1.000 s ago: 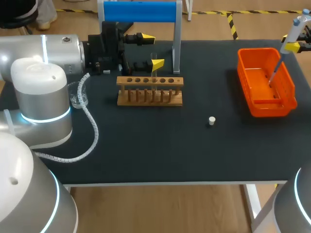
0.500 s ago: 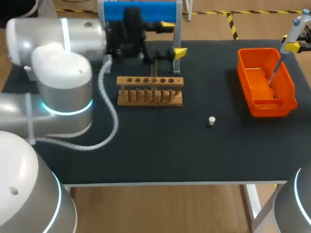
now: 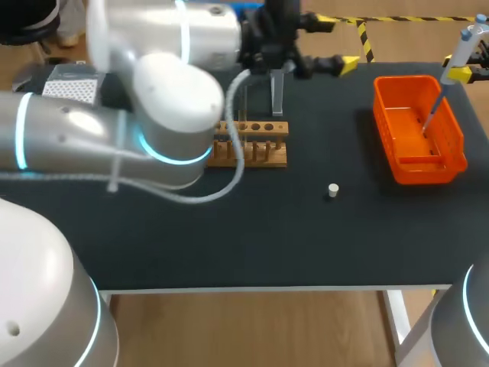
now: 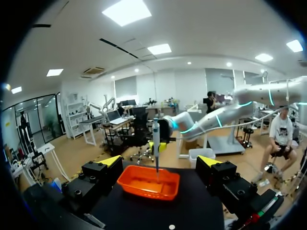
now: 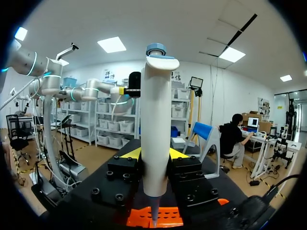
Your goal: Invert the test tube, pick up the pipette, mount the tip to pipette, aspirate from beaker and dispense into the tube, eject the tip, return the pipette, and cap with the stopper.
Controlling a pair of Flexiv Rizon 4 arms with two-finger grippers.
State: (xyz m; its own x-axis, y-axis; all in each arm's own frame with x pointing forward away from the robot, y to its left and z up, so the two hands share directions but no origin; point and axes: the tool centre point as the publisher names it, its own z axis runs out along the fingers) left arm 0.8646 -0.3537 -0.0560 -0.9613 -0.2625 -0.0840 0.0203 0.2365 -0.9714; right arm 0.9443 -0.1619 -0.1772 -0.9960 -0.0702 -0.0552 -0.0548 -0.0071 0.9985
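Seen from above, the left arm [image 3: 176, 115] lies across the far edge of the bench [image 3: 229, 237]. Its bulk covers the left end of the wooden rack [image 3: 263, 145] and its white cable [image 3: 233, 180] hangs down across the rack. I judge that a swing of this arm could snag the cable on the rack and drag or tip it. The test tube cannot be made out there. The left jaws sit open and empty above the far edge, near a metal post [image 3: 276, 92] that they could clip. The small white stopper [image 3: 332, 189] stands alone, right of the bench's middle and well apart from the rack; being so small, it may skid or topple under an off-centre pinch. At the far right corner the right jaws grip the pipette [image 3: 456, 55], its thin end pointing down into the orange basket [image 3: 428, 174]. In the left wrist view the yellow fingertips [image 4: 111, 161] stand wide apart with nothing between them. They face the basket [image 4: 144, 190] and the pipette [image 4: 156, 139] ahead, so a move along this line risks meeting the other arm. In the right wrist view the jaws clamp the pipette [image 5: 154, 139] from both sides, above the basket [image 5: 168, 221]; a loose hold could let it slide when the tip is ejected.
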